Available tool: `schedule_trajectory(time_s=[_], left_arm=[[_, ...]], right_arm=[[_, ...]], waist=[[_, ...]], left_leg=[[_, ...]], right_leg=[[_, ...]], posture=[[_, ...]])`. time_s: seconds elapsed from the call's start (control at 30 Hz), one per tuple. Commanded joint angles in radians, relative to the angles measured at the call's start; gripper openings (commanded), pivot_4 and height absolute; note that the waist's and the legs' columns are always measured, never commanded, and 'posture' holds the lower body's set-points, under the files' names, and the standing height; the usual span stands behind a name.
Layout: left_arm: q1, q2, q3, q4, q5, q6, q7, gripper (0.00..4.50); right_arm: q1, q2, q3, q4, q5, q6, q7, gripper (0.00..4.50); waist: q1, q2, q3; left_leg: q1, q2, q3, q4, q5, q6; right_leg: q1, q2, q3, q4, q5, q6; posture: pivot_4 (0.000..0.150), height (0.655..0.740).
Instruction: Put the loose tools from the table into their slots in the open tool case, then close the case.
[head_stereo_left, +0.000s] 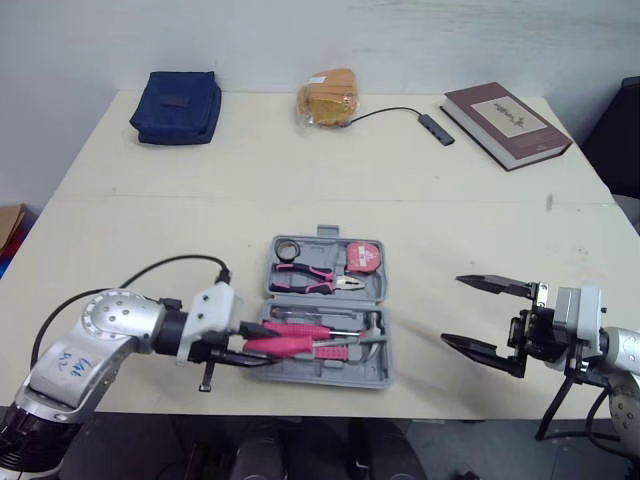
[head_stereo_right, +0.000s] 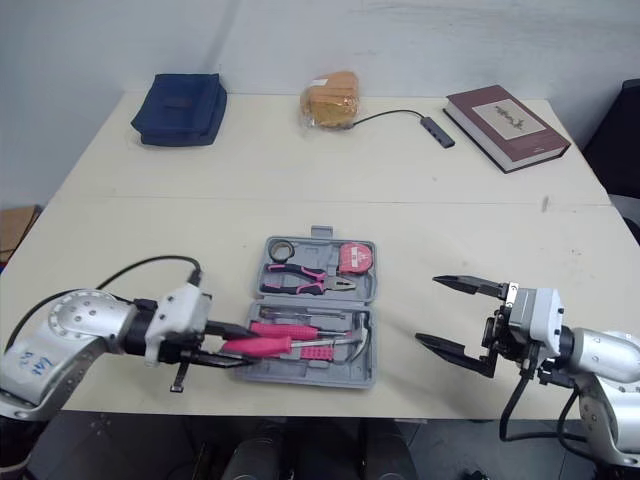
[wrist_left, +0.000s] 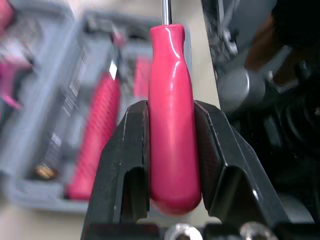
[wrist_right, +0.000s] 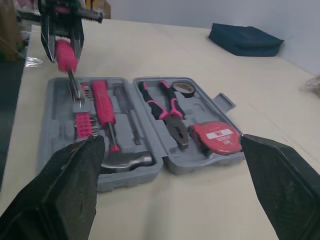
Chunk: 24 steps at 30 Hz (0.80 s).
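Observation:
The grey tool case (head_stereo_left: 378, 372) lies open near the table's front edge, holding pink-handled pliers (head_stereo_left: 318, 281), a pink tape measure (head_stereo_left: 366, 256), a tape roll (head_stereo_left: 288, 249) and a hammer (head_stereo_left: 345, 341). My left gripper (head_stereo_left: 243, 349) is shut on a pink-handled screwdriver (head_stereo_left: 290, 345), held level just above the case's near half with its shaft pointing right. The handle sits clamped between the fingers (wrist_left: 131, 150) in the left wrist view. My right gripper (head_stereo_left: 485, 315) stands open to the right of the case, empty.
At the back of the table lie a dark blue pouch (head_stereo_left: 177, 105), a wrapped orange packet (head_stereo_left: 329, 97), a USB hub on a cable (head_stereo_left: 436, 127) and a maroon book (head_stereo_left: 506, 123). The table's front edge runs just below the case.

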Motion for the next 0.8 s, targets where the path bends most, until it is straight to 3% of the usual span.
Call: schedule_trajectory(time_s=[0.03, 0.2, 0.57, 0.73, 0.8], left_arm=[[-0.016, -0.004, -0.047, -0.033, 0.054, 0.008, 0.022, 0.57], [-0.020, -0.023, -0.126, -0.013, 0.157, 0.003, 0.061, 0.57], [-0.038, -0.041, -0.173, 0.001, 0.226, 0.002, 0.072, 0.57], [-0.061, -0.047, -0.147, 0.003, 0.196, 0.070, 0.086, 0.57], [-0.062, -0.049, -0.144, -0.010, 0.190, 0.043, 0.070, 1.62]], right_arm=[[0.012, -0.003, 0.002, -0.069, 0.041, 0.032, -0.014, 4.50], [0.053, 0.005, 0.043, -0.114, 0.026, 0.045, -0.010, 4.50], [0.122, -0.013, 0.013, -0.105, 0.020, 0.029, 0.001, 4.50], [0.132, -0.011, 0.005, -0.111, 0.019, 0.029, -0.008, 4.50], [0.139, -0.012, 0.003, -0.115, 0.020, 0.031, -0.009, 4.50]], waist=[[0.000, 0.000, 0.000], [0.001, 0.000, 0.000], [0.003, 0.000, 0.000], [0.004, 0.000, 0.000], [0.003, 0.000, 0.000]], left_leg=[[0.000, 0.000, 0.000, 0.000, 0.000, 0.001], [0.000, 0.000, -0.001, 0.000, -0.002, 0.004], [0.000, 0.000, -0.002, 0.001, -0.002, 0.005], [0.001, 0.000, -0.002, 0.001, -0.002, 0.005], [0.001, 0.000, -0.003, 0.002, -0.002, 0.005]], right_leg=[[0.000, 0.000, 0.000, 0.000, 0.000, 0.000], [0.000, 0.000, -0.001, 0.000, 0.000, -0.001], [0.001, 0.000, -0.001, 0.001, 0.000, -0.001], [0.002, 0.000, -0.001, 0.001, 0.000, 0.000], [0.002, 0.000, -0.001, 0.001, 0.000, 0.000]], posture=[[0.150, 0.7400], [0.150, 0.7400], [0.150, 0.7400], [0.150, 0.7400], [0.150, 0.7400]])
